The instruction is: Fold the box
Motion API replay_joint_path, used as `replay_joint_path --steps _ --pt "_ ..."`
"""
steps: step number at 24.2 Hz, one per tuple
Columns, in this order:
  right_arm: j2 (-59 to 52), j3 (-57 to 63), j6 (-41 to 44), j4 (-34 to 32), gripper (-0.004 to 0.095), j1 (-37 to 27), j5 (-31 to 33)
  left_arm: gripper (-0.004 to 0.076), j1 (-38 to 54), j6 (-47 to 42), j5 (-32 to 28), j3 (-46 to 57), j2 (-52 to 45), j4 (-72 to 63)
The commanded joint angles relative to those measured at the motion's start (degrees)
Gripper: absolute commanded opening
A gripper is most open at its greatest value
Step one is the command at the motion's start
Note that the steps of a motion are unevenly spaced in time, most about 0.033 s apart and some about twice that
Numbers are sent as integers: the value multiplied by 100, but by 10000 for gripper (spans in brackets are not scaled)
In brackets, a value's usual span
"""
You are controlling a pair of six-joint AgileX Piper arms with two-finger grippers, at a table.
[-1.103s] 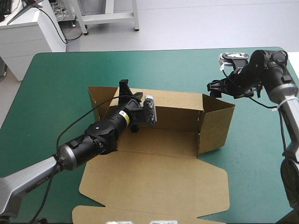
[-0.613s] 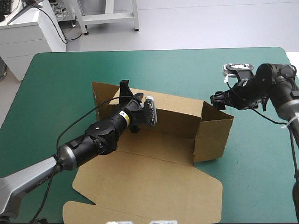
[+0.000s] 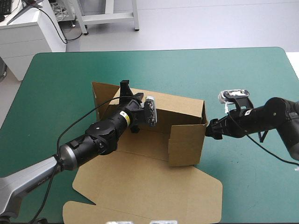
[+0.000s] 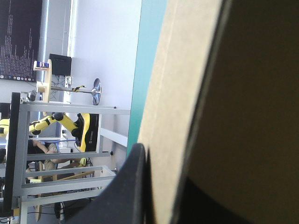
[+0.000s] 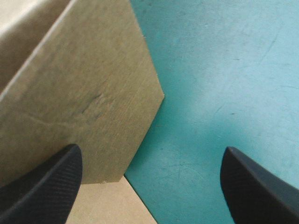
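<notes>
Box (image 3: 154, 186) sits at mid-table on the teal-green cover (image 3: 224, 74), partly erected: back wall (image 3: 180, 108) upright, lid panel flat toward the table's near edge, right end wall (image 3: 187, 145) raised and angled inward across the tray floor. Left gripper (image 3: 128, 92) reaches from the near-left over the floor to the left end of the back wall. In the left wrist view the board edge runs up between its fingers (image 4: 133, 186): 1 black finger lies against the lit face of the wall, and the other face is in shadow. The 2 fingers pinch the wall, only the sheet between them. Right gripper (image 3: 210, 129) is low, just beside the outer face of the right end wall, near the corner where it meets the back wall. Its 2 fingers (image 5: 46, 184) are spread wide: 1 over the brown panel, the other over bare cover, with the panel's angled edge between them. Cannot tell whether a fingertip touches the board.
</notes>
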Motion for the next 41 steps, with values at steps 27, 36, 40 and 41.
replay_joint_path --steps 27,36,40,41 --pt "-412 735 -1635 1098 723 1070 -1834 -8 11 -175 496 -10 -72 -149" --pt "-412 735 -978 316 351 1696 -3012 -8 11 -187 498 -10 -72 -101" --pt "-412 735 -989 189 103 1696 -3012 -8 11 -197 498 -10 -72 -101" --pt "-412 735 -1012 189 41 1696 -2987 -8 11 -197 498 -10 -72 -112"
